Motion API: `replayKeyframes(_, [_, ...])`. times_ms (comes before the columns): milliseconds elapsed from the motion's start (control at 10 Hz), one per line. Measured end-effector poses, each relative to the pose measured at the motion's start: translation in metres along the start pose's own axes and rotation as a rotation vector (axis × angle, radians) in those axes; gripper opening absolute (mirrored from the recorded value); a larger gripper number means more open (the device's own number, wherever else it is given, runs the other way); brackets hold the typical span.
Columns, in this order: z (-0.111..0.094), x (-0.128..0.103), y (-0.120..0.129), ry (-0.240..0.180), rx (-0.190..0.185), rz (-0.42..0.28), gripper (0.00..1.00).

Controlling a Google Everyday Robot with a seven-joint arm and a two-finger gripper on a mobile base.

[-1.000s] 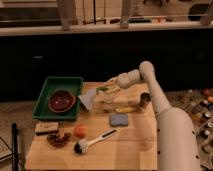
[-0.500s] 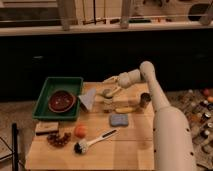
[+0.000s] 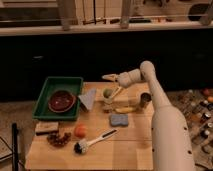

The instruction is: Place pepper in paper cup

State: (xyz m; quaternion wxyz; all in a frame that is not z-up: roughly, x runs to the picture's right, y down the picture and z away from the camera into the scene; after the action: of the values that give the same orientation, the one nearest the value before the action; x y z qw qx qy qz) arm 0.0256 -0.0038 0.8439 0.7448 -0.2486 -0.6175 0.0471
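The green pepper sits on top of the small cream paper cup at the middle of the wooden table; I cannot tell how deep it sits in the cup. My gripper hangs just above the pepper, apart from it, with the arm reaching in from the right. The gripper is open and holds nothing.
A yellow long item and a shiny metal cup lie right of the paper cup. A blue sponge, a brush and an orange fruit lie nearer. A green tray with a dark bowl stands left.
My gripper has stayed at about the same height and now hangs empty. The pepper stays at the cup.
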Motion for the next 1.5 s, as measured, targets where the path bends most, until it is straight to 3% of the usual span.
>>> replayKeyframes(400, [-0.0010, -0.0056, -0.0016, 0.004, -0.010, -0.042, 0.80])
replayKeyframes(1500, [-0.0022, -0.0060, -0.0010, 0.004, -0.012, -0.044, 0.80])
